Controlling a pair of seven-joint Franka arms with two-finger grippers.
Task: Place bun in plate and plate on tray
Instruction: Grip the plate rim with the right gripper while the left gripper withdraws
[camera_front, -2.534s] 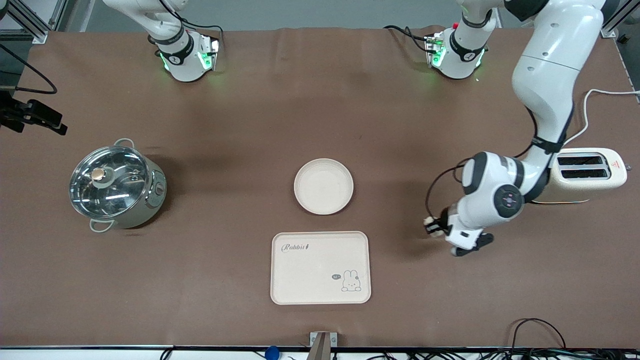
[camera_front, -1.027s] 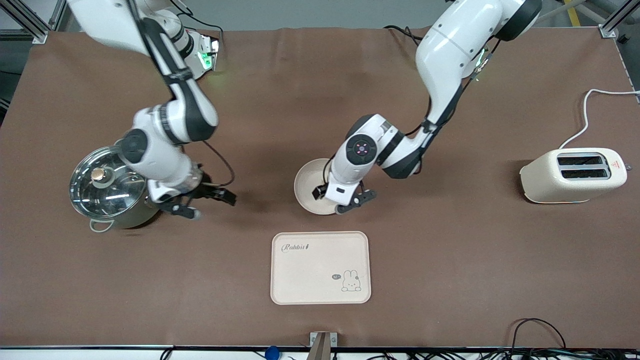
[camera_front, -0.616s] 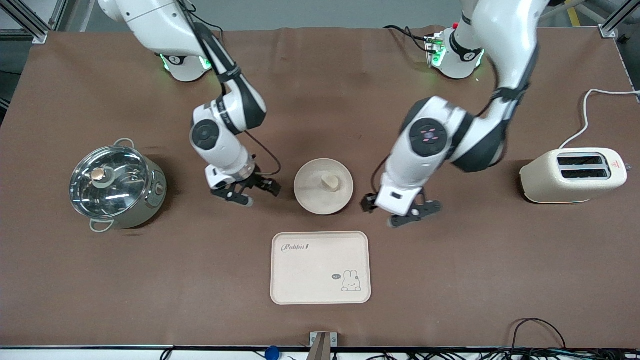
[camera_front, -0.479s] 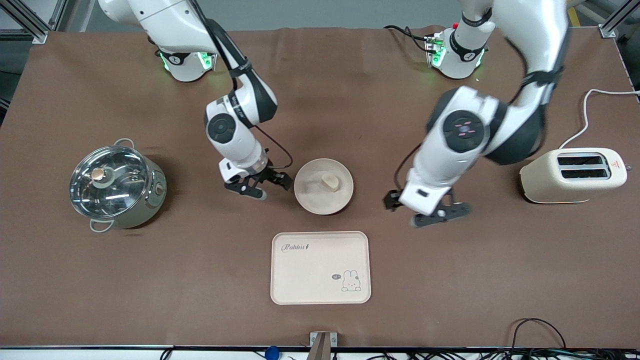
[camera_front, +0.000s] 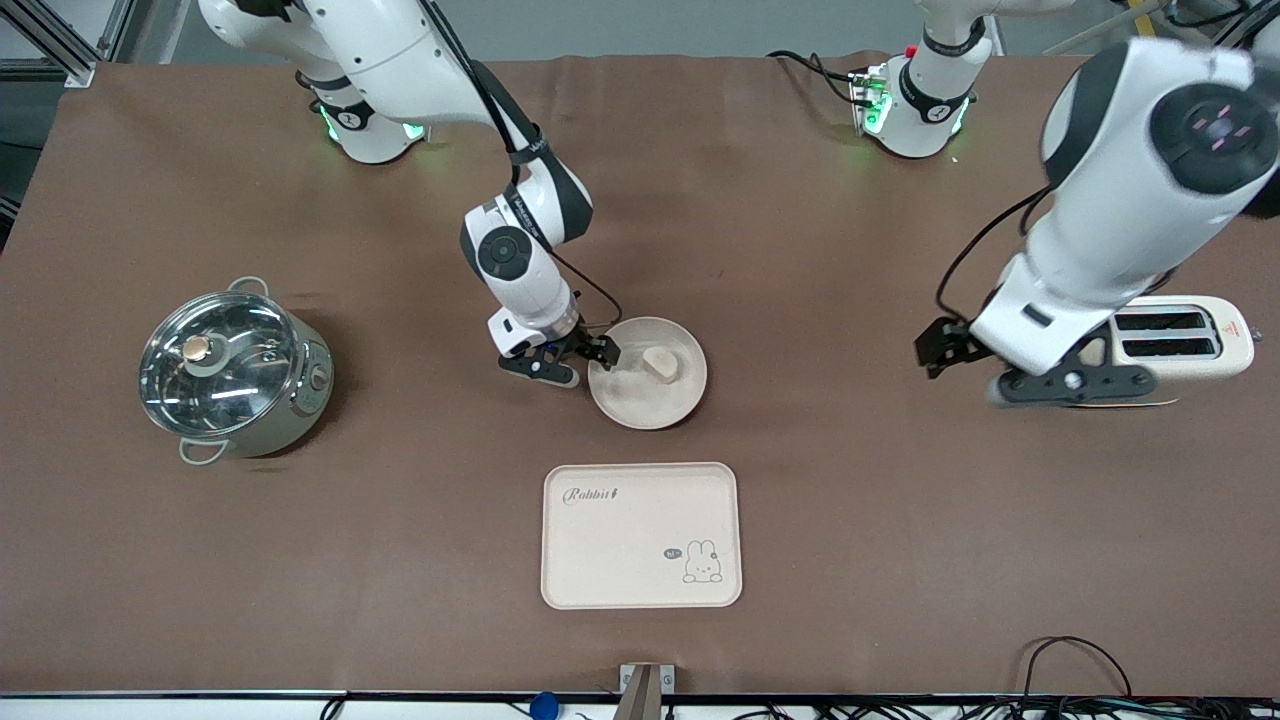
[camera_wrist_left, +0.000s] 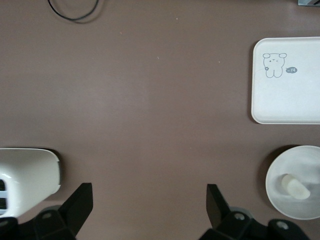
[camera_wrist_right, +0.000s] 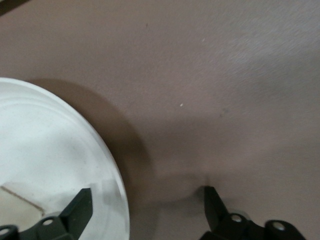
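Note:
The bun (camera_front: 660, 364) lies in the round plate (camera_front: 640, 408) at mid-table. The rabbit-printed tray (camera_front: 641, 535) lies nearer to the front camera than the plate and holds nothing. My right gripper (camera_front: 575, 362) is open and low at the plate's rim on the right arm's side. In the right wrist view (camera_wrist_right: 145, 210) one finger is over the plate (camera_wrist_right: 75, 150) and the other over the table. My left gripper (camera_front: 1000, 368) is open and empty, raised over the table beside the toaster. Its wrist view (camera_wrist_left: 150, 210) shows the plate (camera_wrist_left: 280, 200), bun (camera_wrist_left: 295, 186) and tray (camera_wrist_left: 287, 95).
A steel pot with a glass lid (camera_front: 232, 365) stands toward the right arm's end. A cream toaster (camera_front: 1200, 345) with a white cord stands toward the left arm's end, partly covered by the left arm; it also shows in the left wrist view (camera_wrist_left: 27, 175).
The left gripper carried the bun to the plate, let it go, then rose and drew back toward the toaster. The right gripper came from beside the pot to the plate's rim.

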